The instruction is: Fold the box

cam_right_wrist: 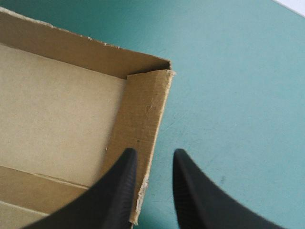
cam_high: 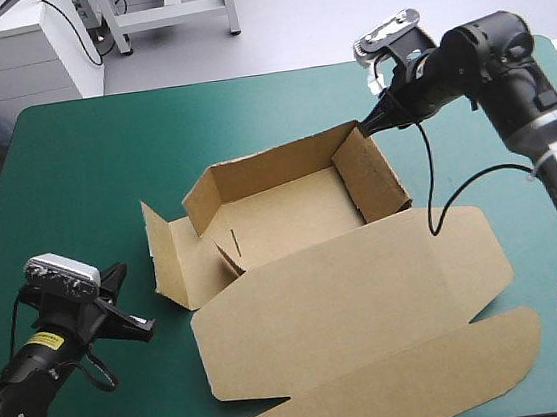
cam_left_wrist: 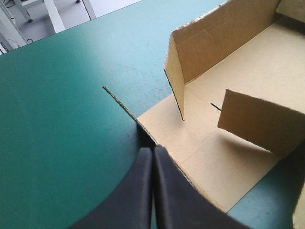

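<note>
Brown box [cam_high: 290, 217] at the middle of the counter [cam_high: 83, 170], on the teal-green cover, standing as an open tray. Walls raised along the far side and at the 3 o'clock end. Lid [cam_high: 369, 299] lying flat toward 5 o'clock of the tray, reaching close to the counter's near edge. At the tray's 9 o'clock end, a side flap [cam_high: 168, 256] swung outward and leaning, not tucked. Beside it, a small inner tab [cam_high: 232, 257] raised near the tray's 7 o'clock corner.

Right pincer [cam_high: 370, 126] at 1 o'clock of the tray, right at its far corner. In the right wrist view, the same pincer [cam_right_wrist: 152, 152] with black fingers spread. One finger [cam_right_wrist: 116, 191] over the tray's inside, the other outside over bare cover. Between them the top edge of the end wall [cam_right_wrist: 145, 119], not pinched. Cut edge of that wall slightly frayed.

Left pincer [cam_high: 143, 328] at 8 o'clock of the box, well above the cover. In the left wrist view, pincer [cam_left_wrist: 152, 149] pressed together into one point, pinching nothing. Thin outer edge of the side flap [cam_left_wrist: 190, 148] just ahead of the tip and running on past one finger. Touching or only just beside: cannot tell.

Yellow label [cam_high: 42, 339] on the left arm, its writing too small to read.
</note>
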Robot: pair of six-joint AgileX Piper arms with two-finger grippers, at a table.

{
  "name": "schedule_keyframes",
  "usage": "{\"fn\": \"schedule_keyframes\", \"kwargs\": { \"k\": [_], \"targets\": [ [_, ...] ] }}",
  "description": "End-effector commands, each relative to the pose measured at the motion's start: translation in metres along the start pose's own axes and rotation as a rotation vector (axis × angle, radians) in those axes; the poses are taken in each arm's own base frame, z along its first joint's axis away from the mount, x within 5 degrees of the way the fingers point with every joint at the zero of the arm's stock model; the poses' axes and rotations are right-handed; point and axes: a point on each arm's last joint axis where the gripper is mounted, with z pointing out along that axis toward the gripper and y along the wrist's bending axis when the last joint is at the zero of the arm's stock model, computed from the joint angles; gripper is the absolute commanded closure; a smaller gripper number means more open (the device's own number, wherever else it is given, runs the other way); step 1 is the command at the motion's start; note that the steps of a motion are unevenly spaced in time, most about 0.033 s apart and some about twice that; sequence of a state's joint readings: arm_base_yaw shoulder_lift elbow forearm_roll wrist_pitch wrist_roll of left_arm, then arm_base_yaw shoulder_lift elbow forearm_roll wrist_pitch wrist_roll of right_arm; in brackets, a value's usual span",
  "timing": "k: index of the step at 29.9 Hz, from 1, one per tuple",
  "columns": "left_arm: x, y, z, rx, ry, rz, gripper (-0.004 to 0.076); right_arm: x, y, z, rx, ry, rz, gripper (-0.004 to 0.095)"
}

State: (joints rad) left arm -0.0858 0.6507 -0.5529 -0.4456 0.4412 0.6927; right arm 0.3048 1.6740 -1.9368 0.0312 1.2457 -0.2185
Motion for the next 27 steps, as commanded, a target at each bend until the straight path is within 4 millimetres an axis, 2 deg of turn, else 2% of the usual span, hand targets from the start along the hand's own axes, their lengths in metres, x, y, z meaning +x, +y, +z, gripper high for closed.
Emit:
{"fn": "schedule_keyframes", "kwargs": {
  "k": [1,3,8,14,17,22,27],
  "targets": [
    [-0.012,0.004,-0.003,-0.035,-0.076,-0.021,0.0733,-0.004,-0.001,0.01,-0.018,0.01,0.001,0.0324],
    [-0.012,0.004,-0.003,-0.035,-0.076,-0.021,0.0733,-0.004,-0.002,0.03,-0.022,0.052,0.02,0.0292],
    [-0.012,0.004,-0.003,-0.035,-0.076,-0.021,0.0733,0.0,-0.007,0.074,0.003,0.153,0.037,0.0333],
    [-0.012,0.004,-0.003,-0.035,-0.076,-0.021,0.0733,0.006,-0.007,0.113,-0.013,0.237,0.049,0.0346],
    [-0.012,0.004,-0.003,-0.035,-0.076,-0.021,0.0733,0.016,-0.005,0.127,-0.016,0.291,0.051,0.0371],
    [-0.012,0.004,-0.003,-0.036,-0.077,-0.021,0.0733,0.04,-0.003,0.146,-0.02,0.397,0.035,0.049],
    [-0.012,0.004,-0.003,-0.036,-0.077,-0.021,0.0733,0.038,0.0,0.15,-0.05,0.362,0.056,0.0511]
  ]
}}
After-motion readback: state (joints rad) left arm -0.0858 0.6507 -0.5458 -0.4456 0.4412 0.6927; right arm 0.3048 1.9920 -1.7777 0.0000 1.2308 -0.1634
